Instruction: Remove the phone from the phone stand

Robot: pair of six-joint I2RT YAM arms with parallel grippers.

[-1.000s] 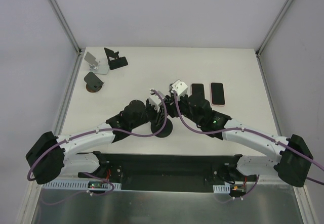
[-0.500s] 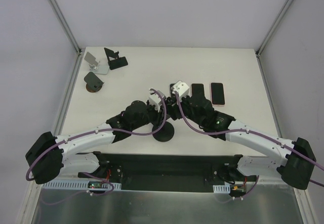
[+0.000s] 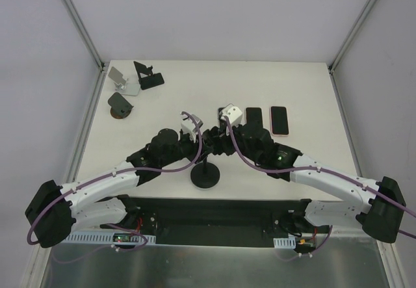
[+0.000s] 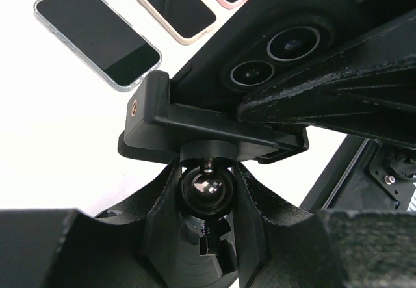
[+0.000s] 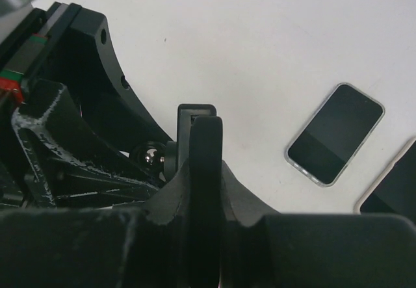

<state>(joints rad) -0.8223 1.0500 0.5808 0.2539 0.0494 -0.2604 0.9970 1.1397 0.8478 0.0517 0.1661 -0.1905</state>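
While the right gripper (image 5: 207, 194) was clenched edge-on around the phone (image 5: 206, 142), the phone itself sat pinched in the clamp (image 4: 188, 116) at the head of the phone stand (image 3: 207, 163), its camera lenses showing in the left wrist view. Just under that clamp, the left gripper (image 4: 205, 205) was closed about the stand's neck, one finger on either side of the ball joint (image 4: 203, 189), with the round base (image 3: 205, 178) resting on the table (image 3: 299, 86) directly below. Doing this step well probably meant drawing the phone out along the line of the clamp's slot rather than twisting it, since a sideways pull could swivel the ball joint or tip the stand. The left grip likely had to hold firm so the base stayed planted. Spare phones (image 3: 279, 120) lay flat just beyond the stand on its right, so the freed phone looked best lifted clear before moving that way; other stands (image 3: 123, 80) sat well apart to its far left
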